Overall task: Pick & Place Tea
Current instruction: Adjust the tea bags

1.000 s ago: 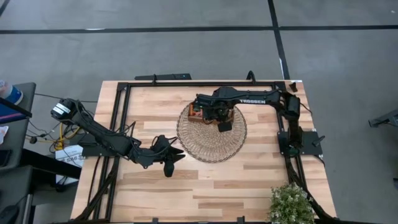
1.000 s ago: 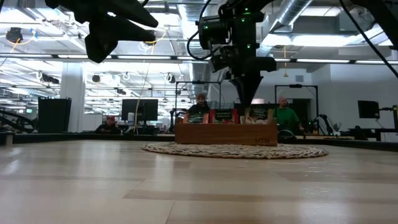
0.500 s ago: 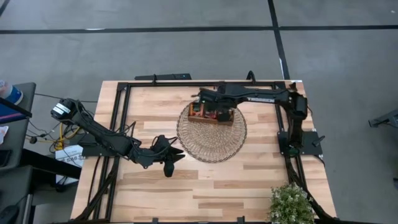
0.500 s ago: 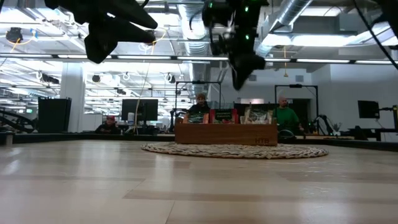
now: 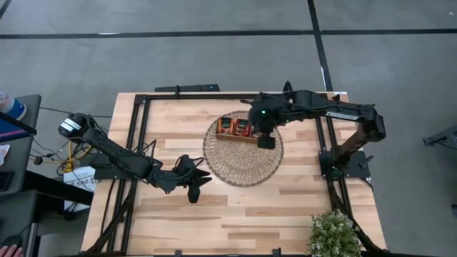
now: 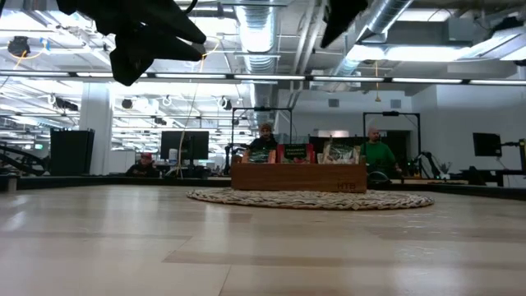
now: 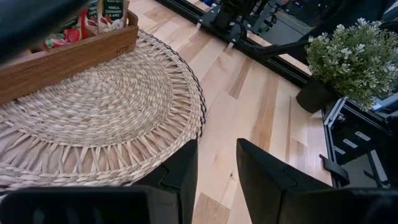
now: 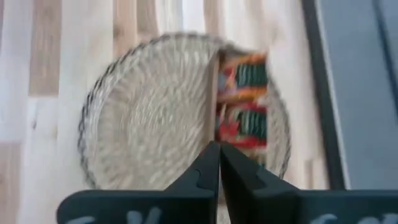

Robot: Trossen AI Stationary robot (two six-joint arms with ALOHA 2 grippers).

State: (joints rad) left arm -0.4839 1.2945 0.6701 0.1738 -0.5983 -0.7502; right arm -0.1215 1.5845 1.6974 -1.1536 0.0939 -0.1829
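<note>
Overhead, the right claw (image 5: 266, 141) hovers at the wooden tray's (image 5: 239, 137) end, likely lifted clear of the tea sachets (image 5: 234, 126) standing in it on the wicker mat (image 5: 243, 164). Its wrist view shows the fingers pressed together, gripping nothing. Beside the mat, the left claw (image 7: 216, 163) waits part-open and empty.

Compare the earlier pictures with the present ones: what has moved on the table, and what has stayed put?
The right gripper, earlier low over the brown wooden three-compartment tray, has risen and swung back toward its own side; its fingers are now shut on nothing. The tray, its tea sachets, the round wicker mat and the left gripper beside the mat have not moved.
</note>
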